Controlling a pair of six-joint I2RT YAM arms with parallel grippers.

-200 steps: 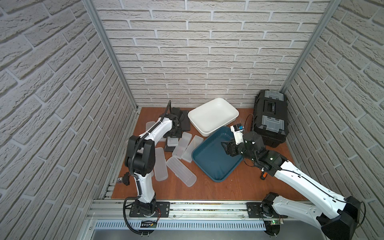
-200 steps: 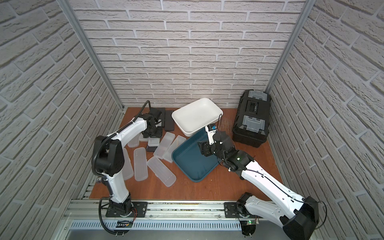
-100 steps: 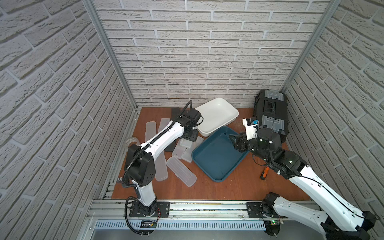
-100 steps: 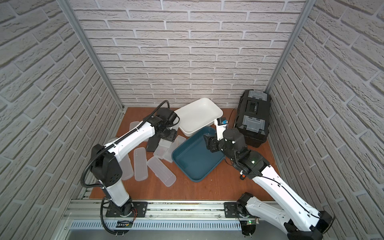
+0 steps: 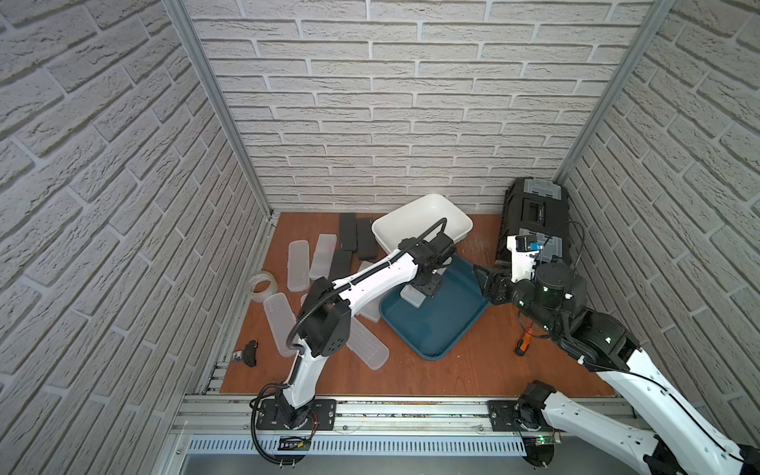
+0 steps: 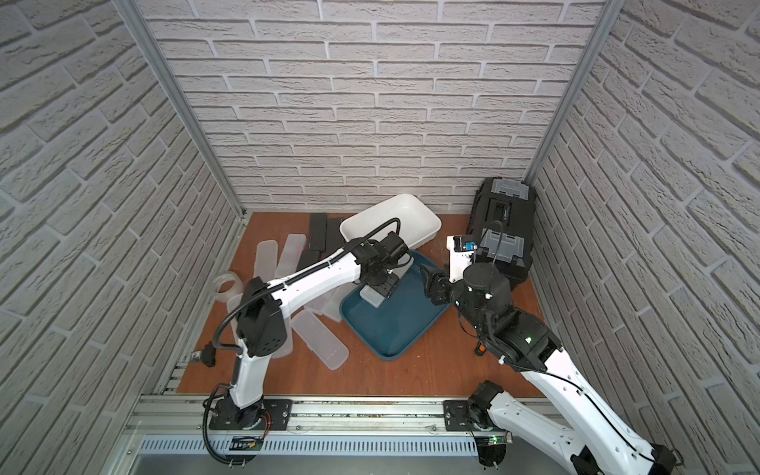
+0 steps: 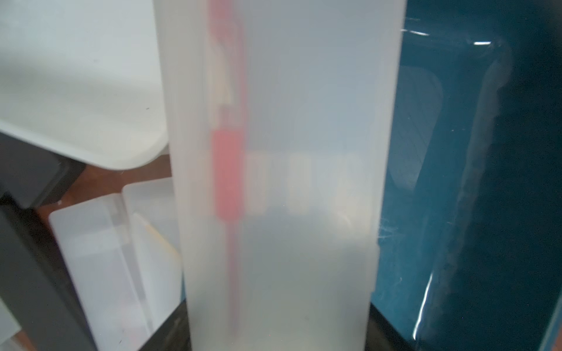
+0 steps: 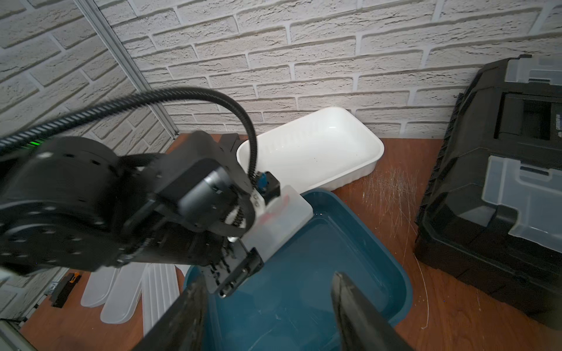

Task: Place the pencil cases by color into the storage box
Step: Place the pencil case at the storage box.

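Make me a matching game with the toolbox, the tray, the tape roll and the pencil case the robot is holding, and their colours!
Things:
1. toolbox
2. tray
3. tape roll
4. pencil case in the left end effector

Colours:
A. clear, ring-shaped
B. dark blue
C. black
D. frosted white

Pairs: 1-C, 2-B, 3-A, 4-D

We find both top views bright and evenly lit from overhead, sharp all through, with only soft, faint shadows on the table (image 5: 473, 370). The walls' lines stay straight towards the frame edges. In the left wrist view the case (image 7: 273, 182) is smeared with blur, and thin streaks of glare cross the tray (image 7: 501, 212). In the right wrist view the left arm (image 8: 76, 206) is blurred, while the bricks behind it are crisp.
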